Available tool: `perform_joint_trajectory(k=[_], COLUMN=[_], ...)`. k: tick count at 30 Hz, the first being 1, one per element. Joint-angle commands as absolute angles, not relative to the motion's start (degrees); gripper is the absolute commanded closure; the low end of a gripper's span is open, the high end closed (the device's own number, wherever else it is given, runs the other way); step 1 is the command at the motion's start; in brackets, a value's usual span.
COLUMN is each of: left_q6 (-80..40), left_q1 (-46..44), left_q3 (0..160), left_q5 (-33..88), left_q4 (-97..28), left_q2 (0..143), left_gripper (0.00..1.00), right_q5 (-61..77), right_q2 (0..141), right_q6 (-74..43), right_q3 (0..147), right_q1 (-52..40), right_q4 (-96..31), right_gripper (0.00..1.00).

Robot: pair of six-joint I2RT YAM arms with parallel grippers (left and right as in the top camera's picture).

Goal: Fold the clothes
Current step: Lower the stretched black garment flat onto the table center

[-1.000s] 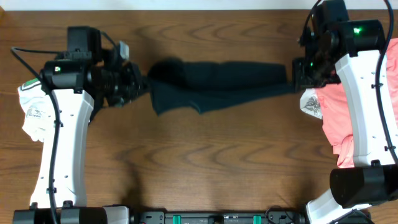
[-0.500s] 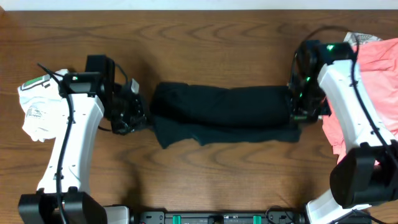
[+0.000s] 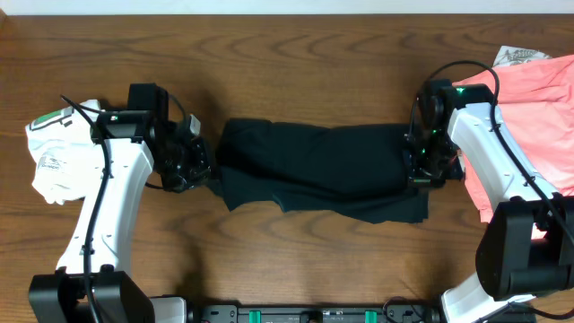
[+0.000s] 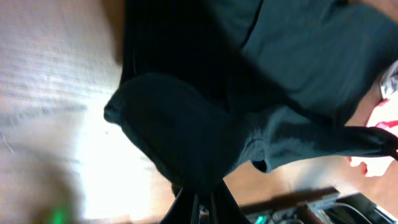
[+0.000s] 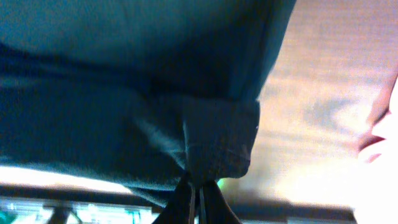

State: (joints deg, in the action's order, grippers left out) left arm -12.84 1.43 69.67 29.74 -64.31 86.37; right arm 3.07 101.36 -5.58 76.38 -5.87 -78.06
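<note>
Currently noted on table (image 3: 296, 54): black shirt (image 3: 314, 166) stretched as a long band from left to right across the middle. Upper layer bunched and doubled over; lower edge spilling toward the near side, most of all at the right end.

Left fingers (image 3: 208, 172) at the shirt's left end, closed and pinching a fold of black fabric. Confirmed from left wrist view: tips pressed together, cloth bulging just above them.

Right fingers (image 3: 420, 178) at the shirt's right end, likewise closed on a pinch of fabric. From right wrist view: hemmed corner gathered between the tips.

Shirt resting on the table along most of its length. The pinched ends are lifted clear of the wood.

White garment (image 3: 49, 152) with green print crumpled at the far-left edge of the table, partly under the left arm, well apart from the black shirt.

Salmon-pink garment (image 3: 538, 99) heaped at the right edge, partly hidden by the right arm, near the black shirt but not visibly touching it.
</note>
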Motion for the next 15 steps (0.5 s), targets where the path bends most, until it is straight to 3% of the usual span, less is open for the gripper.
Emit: perform_joint_trajectory(k=[1, 15], left_q6=[-13.8, -15.5], left_q1=[1.5, 1.5], left_q3=[69.5, 66.8], left_q5=[25.1, 21.8], left_q4=[-63.1, -59.5], left_q2=[86.5, 87.4], left_gripper=[0.94, 0.93], right_q5=[3.5, 3.4], right_q2=[100.8, 100.9], right_q6=[-5.7, -6.8], right_q3=[76.3, 76.2], right_q1=[-5.3, -5.3], right_q4=[-75.0, -71.5], right_gripper=[0.99, 0.99])
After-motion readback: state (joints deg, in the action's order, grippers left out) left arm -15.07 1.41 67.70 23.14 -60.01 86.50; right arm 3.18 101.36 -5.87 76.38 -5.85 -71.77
